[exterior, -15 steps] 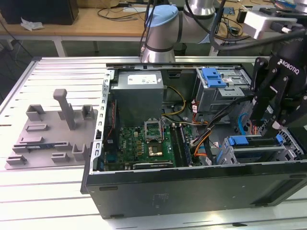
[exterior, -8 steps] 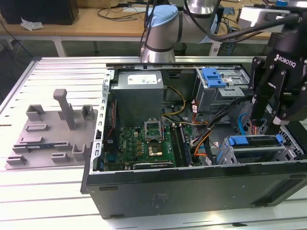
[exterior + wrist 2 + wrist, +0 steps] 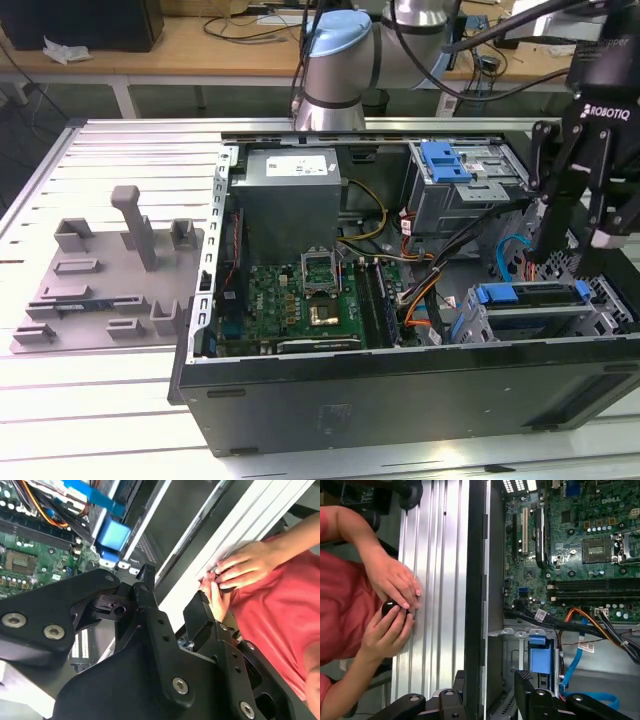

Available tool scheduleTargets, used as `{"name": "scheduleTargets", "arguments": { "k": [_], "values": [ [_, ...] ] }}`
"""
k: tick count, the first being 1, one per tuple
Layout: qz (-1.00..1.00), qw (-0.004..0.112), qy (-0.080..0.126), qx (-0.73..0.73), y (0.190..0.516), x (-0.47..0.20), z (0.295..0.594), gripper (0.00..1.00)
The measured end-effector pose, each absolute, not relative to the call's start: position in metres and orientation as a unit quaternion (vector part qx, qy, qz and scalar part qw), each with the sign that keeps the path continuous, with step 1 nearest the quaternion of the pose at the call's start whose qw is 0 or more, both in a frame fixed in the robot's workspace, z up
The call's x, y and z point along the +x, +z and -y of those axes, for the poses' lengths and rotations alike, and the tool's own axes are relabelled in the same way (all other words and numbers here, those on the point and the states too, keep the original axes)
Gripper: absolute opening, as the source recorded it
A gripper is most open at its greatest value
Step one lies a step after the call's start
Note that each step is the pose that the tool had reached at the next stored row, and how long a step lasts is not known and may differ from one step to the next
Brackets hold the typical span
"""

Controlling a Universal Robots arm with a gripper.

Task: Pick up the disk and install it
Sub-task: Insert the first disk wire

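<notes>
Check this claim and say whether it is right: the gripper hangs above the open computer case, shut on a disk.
Not right. The gripper hangs above the open computer case, but open: both wrist views show its fingers apart, gripping nothing.

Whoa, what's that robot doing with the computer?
A robot arm is working on an open computer. Its gripper hangs open and empty over the case's corner on the exterior view's right. Just below it, what looks like the disk sits in a metal cage in its blue bracket. A person's hands rest on the table beside the case, holding a small black thing.
</notes>
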State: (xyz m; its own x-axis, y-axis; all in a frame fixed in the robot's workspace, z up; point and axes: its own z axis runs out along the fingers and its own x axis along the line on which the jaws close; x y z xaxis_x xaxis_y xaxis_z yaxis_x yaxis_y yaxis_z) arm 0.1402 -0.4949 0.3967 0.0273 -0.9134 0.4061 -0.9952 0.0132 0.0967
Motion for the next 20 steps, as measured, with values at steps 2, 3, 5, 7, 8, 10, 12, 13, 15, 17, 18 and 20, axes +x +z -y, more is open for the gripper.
{"name": "scheduleTargets", "arguments": {
  "k": [2, 3, 5, 7, 8, 10, 12, 13, 15, 17, 18, 20],
  "values": [
    [0.688, 0.185, 0.115, 0.693, 0.397, 0.156, 0.488, 0.51],
    [0.687, 0.189, 0.118, 0.692, 0.396, 0.166, 0.484, 0.51],
    [0.686, 0.193, 0.122, 0.691, 0.396, 0.175, 0.482, 0.51],
    [0.686, 0.197, 0.125, 0.689, 0.396, 0.184, 0.481, 0.51],
    [0.687, 0.198, 0.125, 0.688, 0.395, 0.187, 0.480, 0.51],
    [0.694, 0.200, 0.123, 0.680, 0.392, 0.193, 0.480, 0.51],
    [0.700, 0.200, 0.122, 0.675, 0.390, 0.196, 0.480, 0.51],
    [0.702, 0.201, 0.121, 0.672, 0.389, 0.197, 0.479, 0.51],
    [0.703, 0.202, 0.121, 0.671, 0.389, 0.198, 0.479, 0.51],
    [0.703, 0.202, 0.121, 0.671, 0.389, 0.198, 0.479, 0.51],
    [0.703, 0.202, 0.121, 0.671, 0.389, 0.198, 0.479, 0.51],
    [0.703, 0.202, 0.121, 0.671, 0.389, 0.198, 0.479, 0.51]
  ]
}}
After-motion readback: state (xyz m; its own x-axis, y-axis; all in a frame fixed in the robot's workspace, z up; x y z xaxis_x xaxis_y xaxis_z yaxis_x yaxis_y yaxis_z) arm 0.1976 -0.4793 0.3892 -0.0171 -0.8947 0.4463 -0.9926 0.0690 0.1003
